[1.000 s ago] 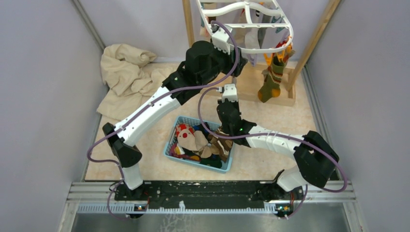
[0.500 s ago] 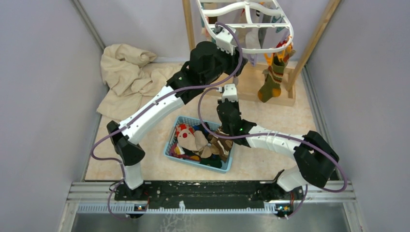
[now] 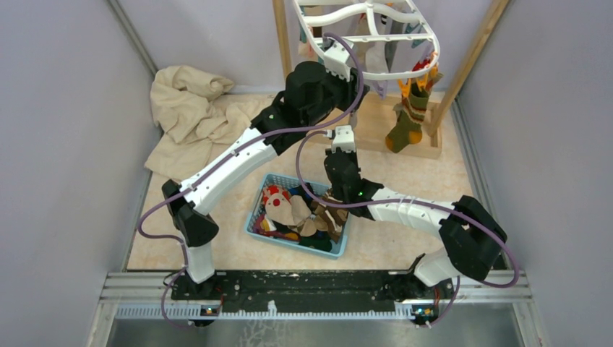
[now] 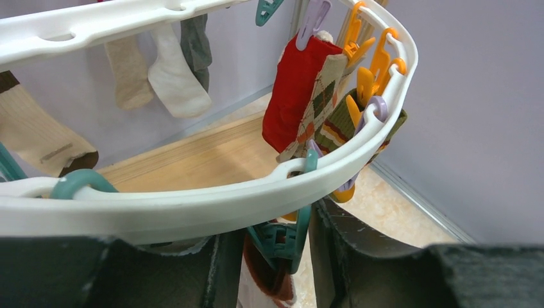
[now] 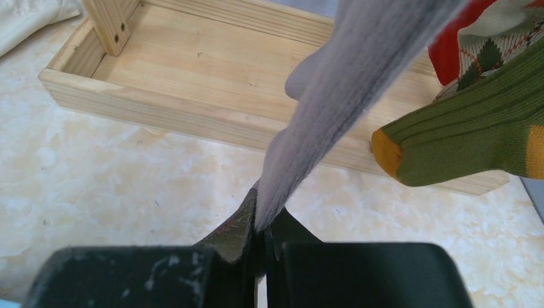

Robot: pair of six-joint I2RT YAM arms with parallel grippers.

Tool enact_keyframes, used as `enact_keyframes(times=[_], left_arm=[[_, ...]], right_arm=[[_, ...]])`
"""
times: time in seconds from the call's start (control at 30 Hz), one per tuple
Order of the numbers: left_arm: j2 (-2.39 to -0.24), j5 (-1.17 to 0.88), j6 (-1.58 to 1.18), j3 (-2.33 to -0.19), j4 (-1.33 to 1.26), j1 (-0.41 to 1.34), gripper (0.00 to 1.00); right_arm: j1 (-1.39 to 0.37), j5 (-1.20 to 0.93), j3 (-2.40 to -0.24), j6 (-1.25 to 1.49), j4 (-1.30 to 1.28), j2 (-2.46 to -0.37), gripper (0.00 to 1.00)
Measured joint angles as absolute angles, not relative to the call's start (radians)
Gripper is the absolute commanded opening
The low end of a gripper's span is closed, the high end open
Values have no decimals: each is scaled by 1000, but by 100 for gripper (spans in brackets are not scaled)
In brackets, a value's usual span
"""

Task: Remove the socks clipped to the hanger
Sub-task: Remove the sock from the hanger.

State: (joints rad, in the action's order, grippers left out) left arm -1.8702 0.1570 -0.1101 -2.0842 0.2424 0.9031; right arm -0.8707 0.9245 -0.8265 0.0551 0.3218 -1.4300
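Nearest the arm bases, a blue basket (image 3: 251, 223) sits on the pale marbled desk (image 3: 405, 242), holding a heap of loose socks (image 3: 293, 210).

Just beyond it, the right hand (image 5: 262, 224) is closed tight, its two fingers pinching the lower tip of a grey sock (image 5: 346, 96). The sock runs taut and slanted up out of the wrist view. Beside it hangs a green sock (image 5: 462, 141) with an orange toe, in front of the flat base of the wooden rack (image 5: 192, 70).

Higher and farther off, the left hand (image 4: 276, 224) is raised to the near rim of the white hanger (image 4: 192, 199). Its fingers stand partly apart, one on each side of a teal clip (image 4: 282, 240) that hangs under the rim. They lie very close to the clip, but I cannot tell whether they are pressing it yet. Below that clip shows a sock with a rust-brown edge (image 4: 266, 285).

The hanger hangs between the rack's uprights at the far side of the desk, with socks clipped around it. At its right end a red sock (image 4: 292, 90) lies against an argyle sock (image 4: 317, 96), among orange clips (image 4: 375, 64) and under a purple clip (image 4: 314, 16). Along the far rim hang a beige sock (image 4: 128, 70), a white sock (image 4: 176, 83) and a dark grey one (image 4: 195, 45).

At the far left of the desk lies a crumpled beige cloth (image 3: 188, 108).
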Motion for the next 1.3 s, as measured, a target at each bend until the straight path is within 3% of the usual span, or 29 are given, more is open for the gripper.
enact_keyframes(times=[0.2, 0.33, 0.9, 1.3], left_arm=[[-1870, 157, -115, -2085, 240, 902, 24], [-1870, 156, -116, -2085, 239, 901, 20], [-1864, 158, -114, -2091, 239, 896, 22], [-1770, 195, -102, -1979, 215, 878, 37]], right_arm=[[-871, 925, -826, 55, 322, -1430, 0], [-871, 924, -826, 55, 321, -1430, 0], [-969, 901, -813, 18, 300, -1355, 0], [-1046, 693, -813, 57, 68, -1149, 0]])
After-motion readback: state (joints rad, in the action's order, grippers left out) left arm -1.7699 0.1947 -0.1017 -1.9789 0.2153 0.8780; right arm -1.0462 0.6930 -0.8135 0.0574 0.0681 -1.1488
